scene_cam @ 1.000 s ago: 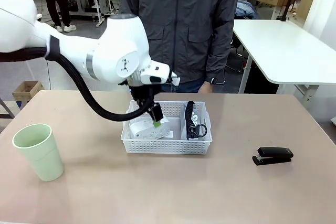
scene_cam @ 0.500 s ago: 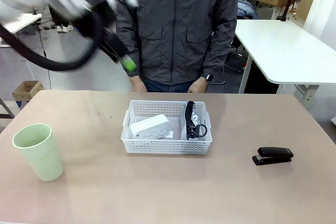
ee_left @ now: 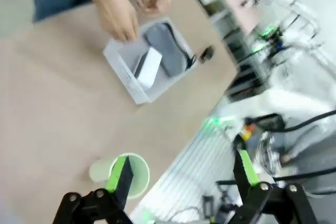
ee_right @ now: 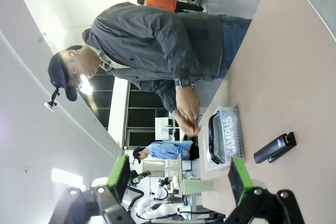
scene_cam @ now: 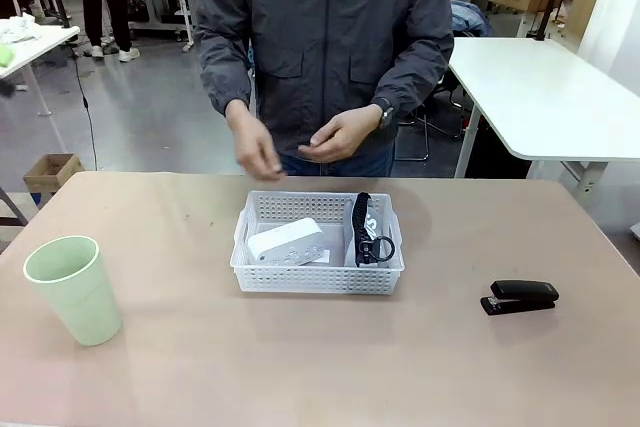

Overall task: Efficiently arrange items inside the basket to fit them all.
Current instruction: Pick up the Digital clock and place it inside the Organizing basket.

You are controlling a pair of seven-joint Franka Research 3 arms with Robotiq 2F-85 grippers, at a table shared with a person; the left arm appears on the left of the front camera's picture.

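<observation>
Left gripper (ee_left: 181,167): spread wide, empty; pale green cup (ee_left: 140,176) behind one finger; white basket (ee_left: 121,74) far beyond
Right gripper (ee_right: 178,170): spread, empty; black stapler (ee_right: 274,148) far beyond

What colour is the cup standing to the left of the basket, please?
The cup is pale green, inside and out; the front view shows it best.
</observation>
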